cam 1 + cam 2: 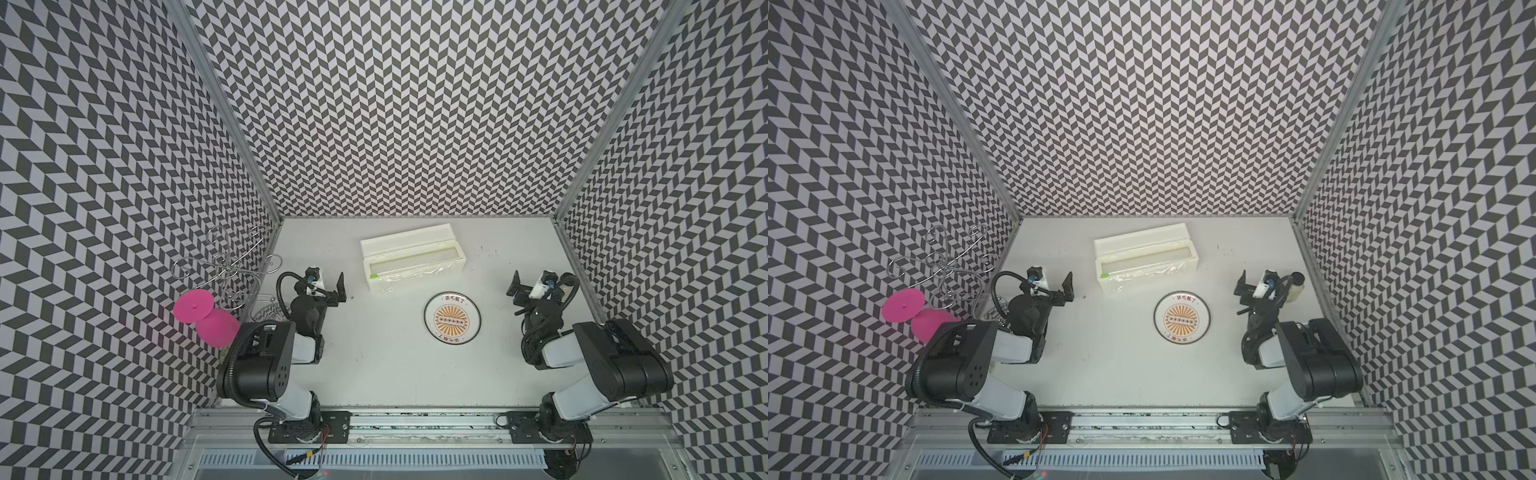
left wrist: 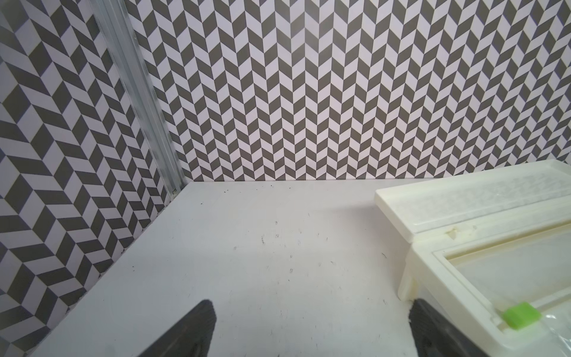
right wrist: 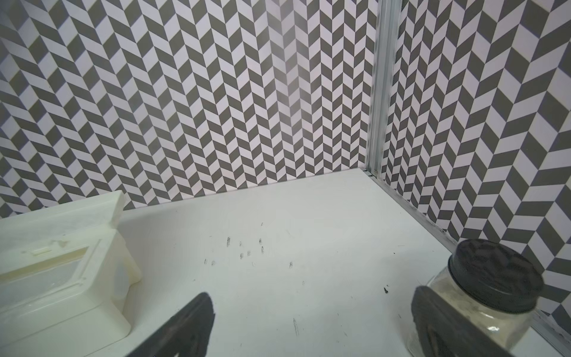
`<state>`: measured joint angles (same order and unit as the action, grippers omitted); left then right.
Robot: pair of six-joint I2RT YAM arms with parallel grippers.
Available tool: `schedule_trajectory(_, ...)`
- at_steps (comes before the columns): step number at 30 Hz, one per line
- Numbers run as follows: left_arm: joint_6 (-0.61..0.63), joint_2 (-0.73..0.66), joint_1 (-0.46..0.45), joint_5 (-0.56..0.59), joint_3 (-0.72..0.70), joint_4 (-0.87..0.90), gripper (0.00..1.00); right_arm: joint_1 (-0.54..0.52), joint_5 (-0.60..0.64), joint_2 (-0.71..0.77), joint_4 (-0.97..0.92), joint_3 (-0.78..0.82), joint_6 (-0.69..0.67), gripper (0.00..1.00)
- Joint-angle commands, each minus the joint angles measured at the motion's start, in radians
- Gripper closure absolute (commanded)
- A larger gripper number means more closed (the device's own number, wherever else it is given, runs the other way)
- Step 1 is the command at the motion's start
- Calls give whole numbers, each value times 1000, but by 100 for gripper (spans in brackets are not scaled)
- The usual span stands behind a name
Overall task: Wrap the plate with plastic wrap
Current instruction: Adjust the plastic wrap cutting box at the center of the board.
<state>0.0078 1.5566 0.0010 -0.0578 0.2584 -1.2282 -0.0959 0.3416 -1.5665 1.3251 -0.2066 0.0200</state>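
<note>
Both sets of jaws stood wide apart and held nothing; only bare white surface (image 1: 395,374) showed between each pair of fingers. The left arm (image 1: 266,365) and the right arm (image 1: 623,365) were folded low at opposite sides, their jaws pointing towards the back wall.

The plate (image 1: 452,317) lay flat on the surface between the two sets of jaws, nearer the right ones and a little back towards the arm bases. Both top views showed its orange sunburst centre facing up (image 1: 1181,318).

The long cream-white box (image 1: 411,257) sat ahead of the plate, also between the two sets of jaws and closer to the left ones, with its lid tipped open towards the back wall. The plastic wrap (image 1: 411,276) hung crinkled and glossy over the front of the box on the side facing the plate, apart from the plate itself. In the left wrist view, the box corner carrying the green tab (image 2: 522,318) lay just beside the tip of one of the left fingers (image 2: 432,333), on the inner side of those jaws. In the right wrist view, the box's other end (image 3: 61,278) lay off the inner side of the right jaws, well apart from them.

A glass jar with a dark lid (image 3: 482,296) stood upright just beyond the outer one of the right fingers (image 3: 438,324). Beyond the outer side of the left jaws, by the side wall, were a wire rack (image 1: 232,266) and a pink disc (image 1: 193,306).
</note>
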Motion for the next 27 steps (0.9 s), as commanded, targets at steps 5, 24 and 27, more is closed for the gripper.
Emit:
schedule_trajectory(5,1,0,21,-40,7,-13,1,-4,-5,-11,74,4,4,0)
schedule_trajectory(24,1,-13,-10,59,18,20,1,-4,-5,-5,89,11,4,0)
schedule_trajectory(27,29,-79,-75,205,59,140,1,-4,-20,81,-13,-1,-5,0)
